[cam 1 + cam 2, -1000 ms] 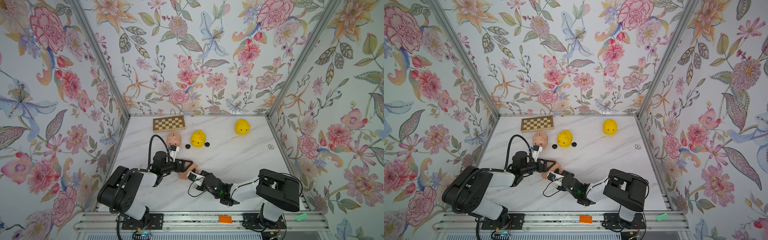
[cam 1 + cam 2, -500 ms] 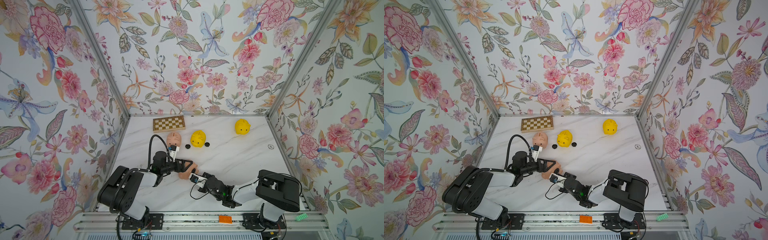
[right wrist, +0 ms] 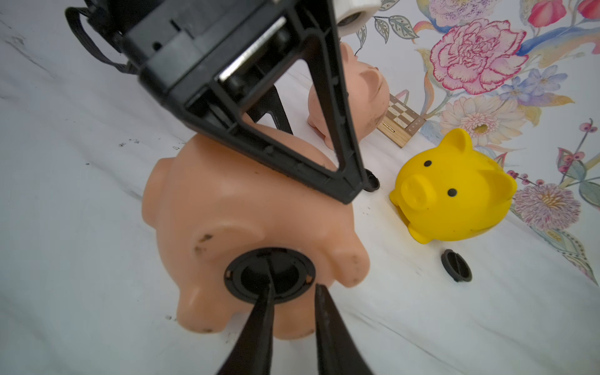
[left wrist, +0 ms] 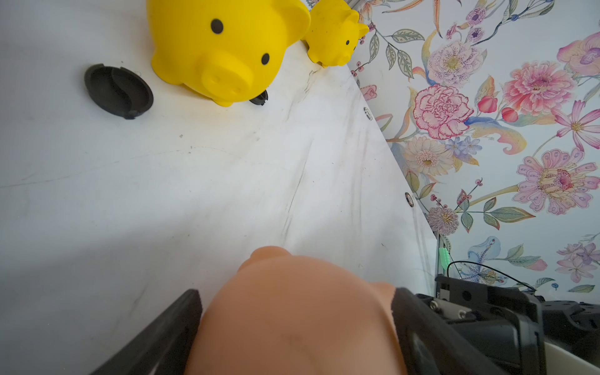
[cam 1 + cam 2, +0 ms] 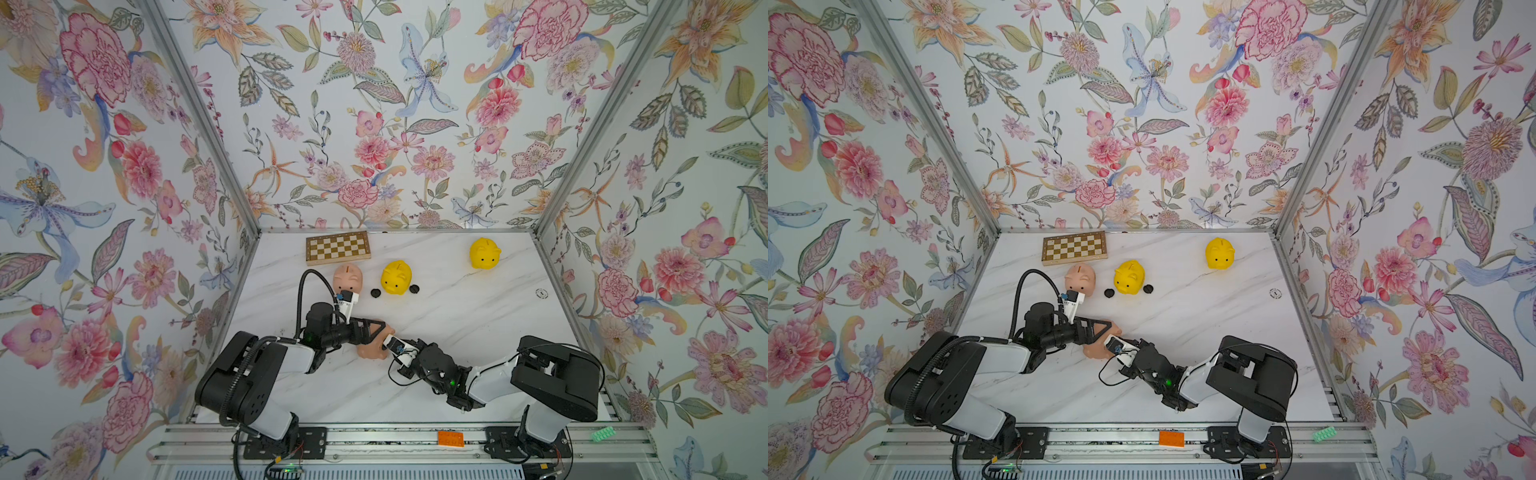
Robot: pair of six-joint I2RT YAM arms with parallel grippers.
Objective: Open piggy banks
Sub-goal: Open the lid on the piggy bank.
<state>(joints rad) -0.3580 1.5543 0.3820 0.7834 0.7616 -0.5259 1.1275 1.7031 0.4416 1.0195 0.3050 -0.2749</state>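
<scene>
A peach-pink piggy bank (image 5: 371, 352) (image 5: 1095, 352) (image 3: 246, 207) lies on its side at the front middle of the table. My left gripper (image 5: 380, 338) (image 4: 295, 292) is shut on its body (image 4: 292, 324), one finger on each flank. Its black plug (image 3: 269, 276) sits in the belly and faces my right gripper (image 5: 390, 354) (image 3: 293, 285). That gripper is slightly open, one tip at the plug's middle rib and the other just past its rim. A second pink pig (image 5: 348, 279) and two yellow pigs (image 5: 396, 277) (image 5: 484, 253) stand farther back.
Two loose black plugs (image 5: 376, 293) (image 5: 414, 289) lie beside the nearer yellow pig. A chessboard (image 5: 337, 247) rests against the back wall. Flowered walls close in the table on three sides, and the two arm bases stand at the front rail.
The right gripper's jaws have parted from shut to a narrow gap, and it has drawn back slightly from the pig's belly. The left gripper and the held pig have stayed put.
</scene>
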